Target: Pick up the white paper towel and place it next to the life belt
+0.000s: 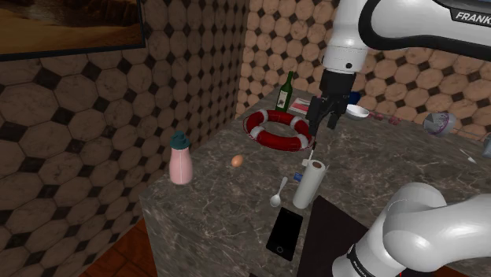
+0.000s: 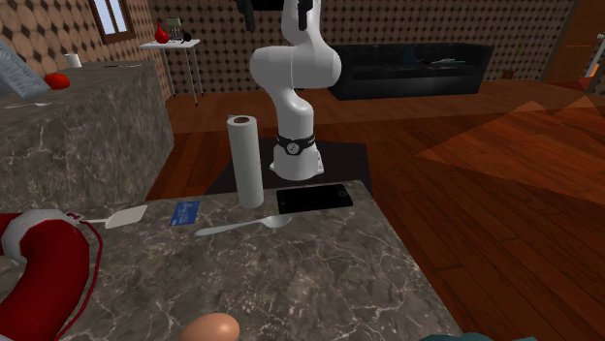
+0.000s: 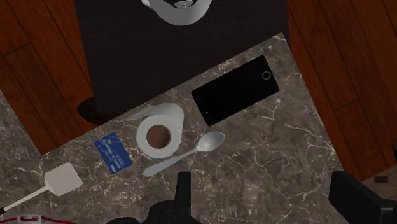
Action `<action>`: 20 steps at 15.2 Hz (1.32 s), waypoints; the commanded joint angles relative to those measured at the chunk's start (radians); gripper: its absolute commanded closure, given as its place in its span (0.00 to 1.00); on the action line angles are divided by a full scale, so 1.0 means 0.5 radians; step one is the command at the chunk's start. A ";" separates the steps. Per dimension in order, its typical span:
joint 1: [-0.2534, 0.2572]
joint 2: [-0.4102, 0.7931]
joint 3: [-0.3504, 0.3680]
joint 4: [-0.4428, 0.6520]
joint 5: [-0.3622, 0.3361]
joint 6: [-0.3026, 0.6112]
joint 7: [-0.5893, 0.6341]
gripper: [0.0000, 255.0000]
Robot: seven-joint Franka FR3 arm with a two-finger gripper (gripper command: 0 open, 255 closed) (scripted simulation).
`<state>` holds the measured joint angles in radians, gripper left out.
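White paper towel roll (image 1: 309, 185) stands upright on the dark veined marble countertop (image 1: 220, 197), close to its edge by the arm's stand. Nothing is holding it.

Shoulder view:
- The roll is at 5 o'clock from the red-and-white ring life belt (image 1: 277, 130), near it but not touching.
- The all-black two-finger gripper (image 1: 323, 128) hangs at 12 o'clock from the roll, well clear of it.
- A grey spoon (image 1: 278, 193) is at 9 o'clock from the roll, and a flat black smartphone (image 1: 285, 232) at 7 o'clock.
- A pink bottle with a teal cap (image 1: 181, 161) and a small brown egg (image 1: 237, 160) sit around 8 o'clock from the belt, and a green glass bottle (image 1: 286, 93) at 12 o'clock.
- The small clutter behind the gripper is too small to identify.

Wrist view:
- The fingers (image 3: 183, 191) are spread wide, with only bare marble between them. Both are cut off by the frame edge.
- The roll (image 3: 159, 133) is seen end-on with its brown core visible.
- The spoon (image 3: 184, 156) lies between the roll and the gripper (image 3: 267, 197).
- A blue card (image 3: 113, 151) and a white flat paddle (image 3: 62, 179) lie beside the roll, and the phone (image 3: 235, 89) is on its other side.

Second exterior view:
- The belt (image 2: 39, 262) is at 8 o'clock from the roll (image 2: 245, 160) and is cropped by the frame.
- The egg (image 2: 208, 327) is cropped too.
- The arm's upper part runs out of frame.
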<state>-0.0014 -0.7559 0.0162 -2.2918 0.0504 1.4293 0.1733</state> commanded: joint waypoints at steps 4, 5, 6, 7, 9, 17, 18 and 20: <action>-0.015 -0.119 -0.036 -0.263 -0.075 0.212 -0.083 0.00; -0.021 -0.153 -0.050 -0.347 -0.102 0.285 -0.110 0.00; -0.028 -0.185 -0.066 -0.428 -0.128 0.358 -0.137 0.00; -0.036 -0.214 -0.082 -0.508 -0.156 0.433 -0.163 0.00; -0.056 -0.262 -0.117 -0.660 -0.213 0.588 -0.215 0.00; -0.143 -0.288 -0.247 -1.073 -0.399 1.116 -0.355 0.00; -0.145 -0.277 -0.251 -1.095 -0.403 1.148 -0.354 0.00; -0.150 -0.255 -0.258 -1.138 -0.412 1.214 -0.353 0.00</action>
<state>-0.0739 -0.8900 -0.1092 -2.8491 -0.1517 2.0165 -0.0016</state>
